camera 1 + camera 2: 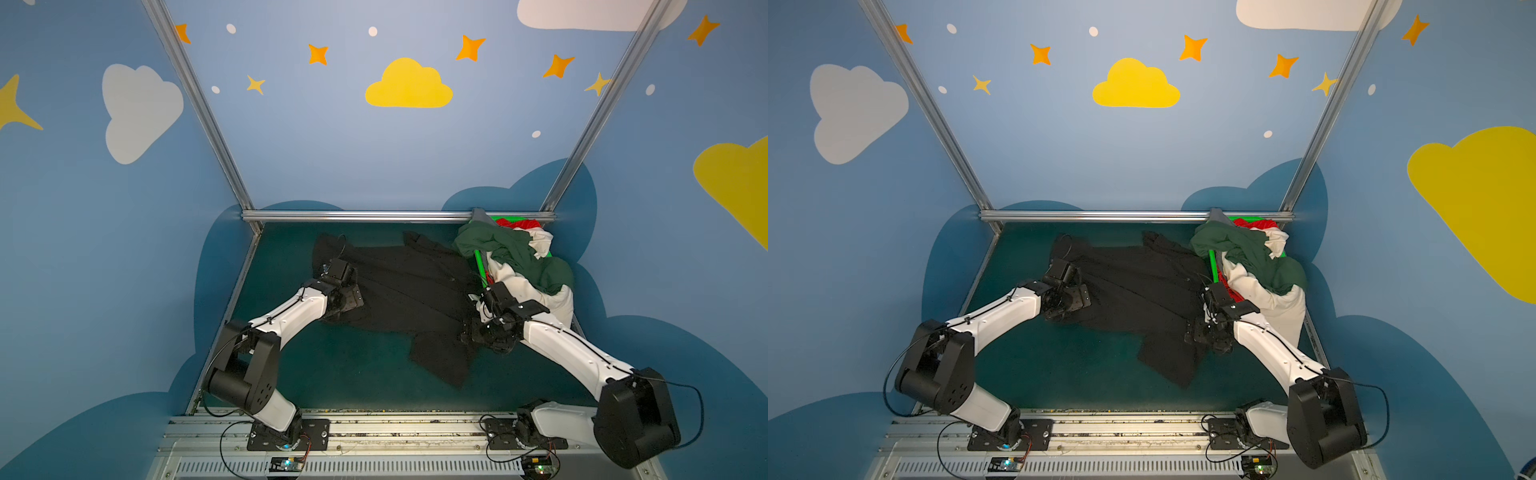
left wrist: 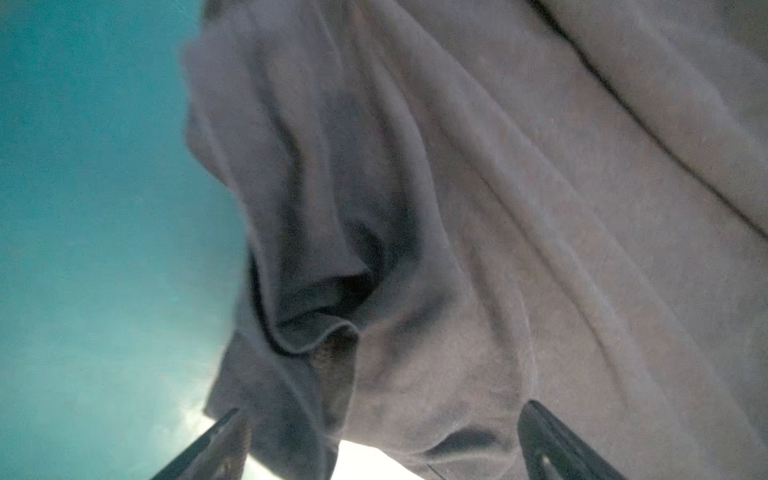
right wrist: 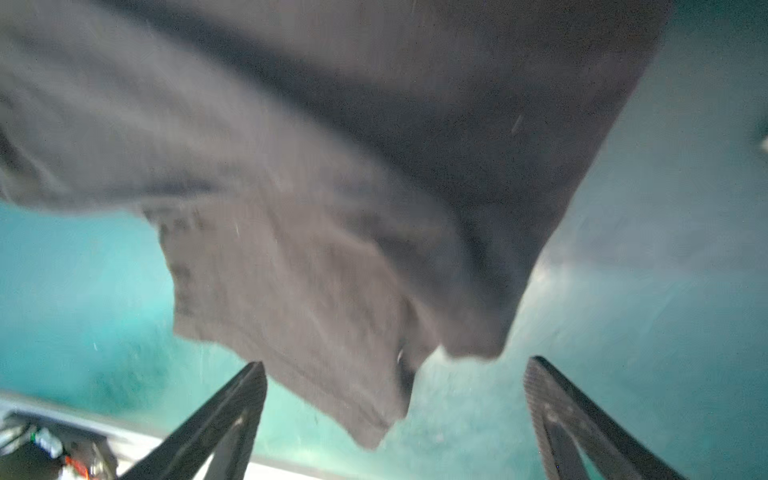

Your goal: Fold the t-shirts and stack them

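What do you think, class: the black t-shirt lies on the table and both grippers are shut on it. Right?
No. The wrist views show the left gripper and right gripper open; the black t-shirt does lie on the table.

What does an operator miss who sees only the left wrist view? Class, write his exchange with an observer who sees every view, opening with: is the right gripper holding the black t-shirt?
Observer: No, the right gripper stands open, jaws apart, pinching none of the black t-shirt.
Operator: Where are the other shirts?
Observer: Heaped at the far right corner, dark green t-shirt over cream t-shirt.
Operator: In anything?
Observer: The rim of a bright green basket shows under the heap.
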